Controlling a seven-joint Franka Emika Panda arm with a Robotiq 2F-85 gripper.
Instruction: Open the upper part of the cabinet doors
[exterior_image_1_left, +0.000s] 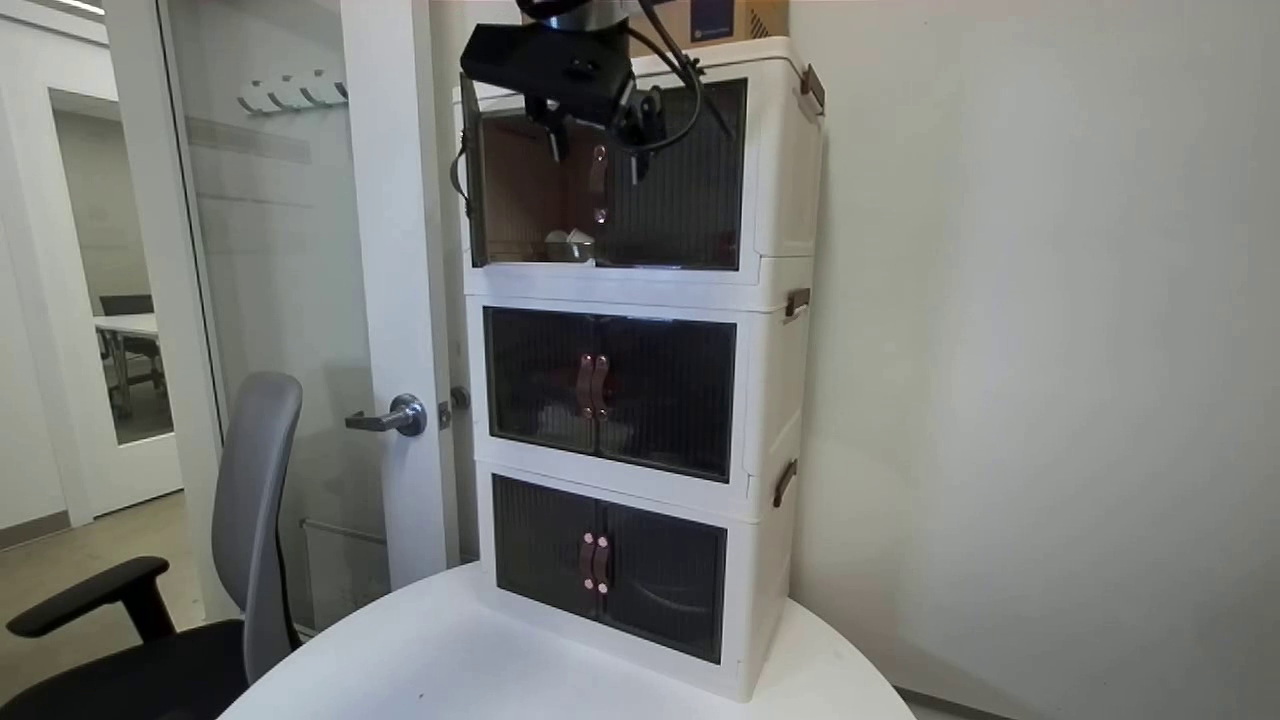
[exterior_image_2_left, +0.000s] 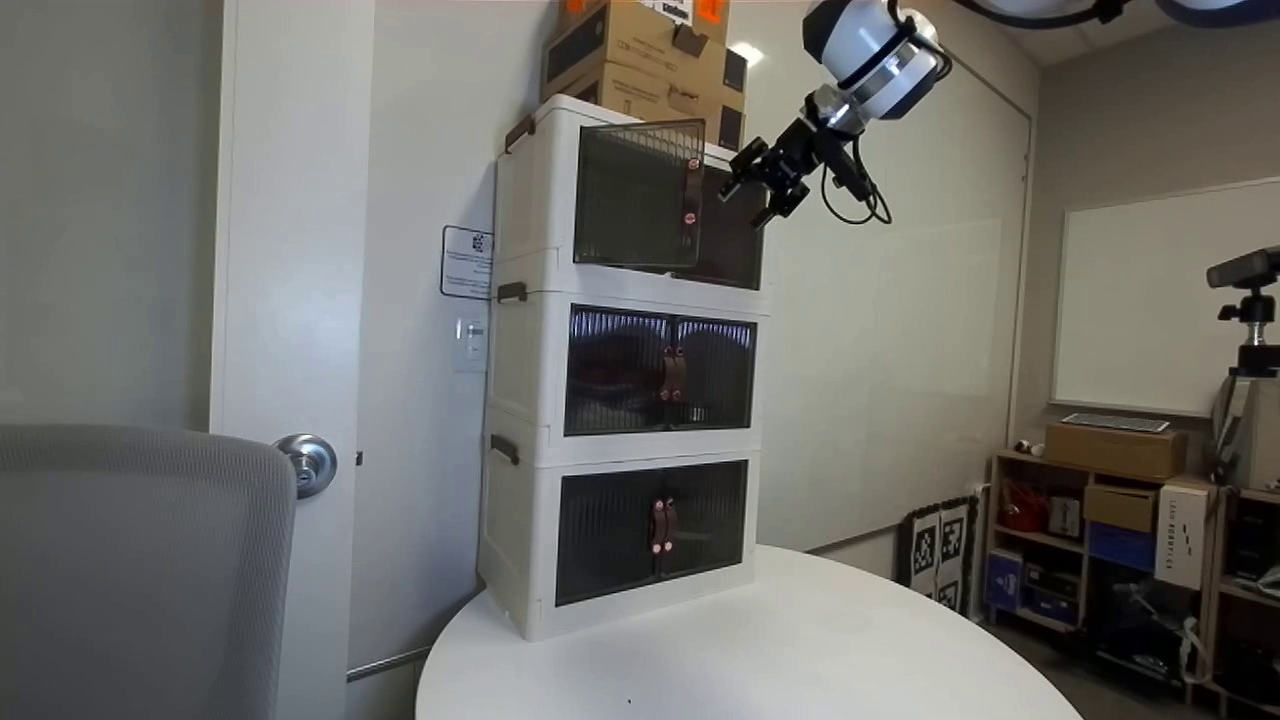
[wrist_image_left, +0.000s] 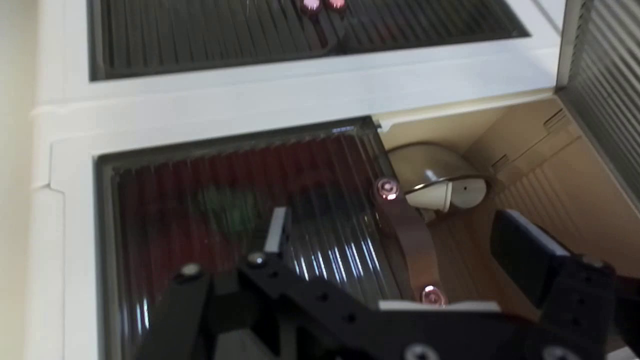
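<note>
Hand (wrist_image_left: 393, 217) spread wide, the wrist view shows a bowl (wrist_image_left: 424, 159) the open upper door (exterior_image_2_left: 632, 205) hides in an exterior view.

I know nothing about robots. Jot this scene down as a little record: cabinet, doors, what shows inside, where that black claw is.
cabinet: tall, white, three tiers, on a round white table
on top: cardboard boxes
open upper door: swung outward
closed upper door: shut in its frame
middle doors: closed
lower doors: closed
visible inside, up top: bowl-like vessel with white pieces, exact kind unclear
gripper (the black claw): open, empty, in front of the closed upper door
strap handle: on that door, not gripped
likely next: taking that handle and pulling
</note>
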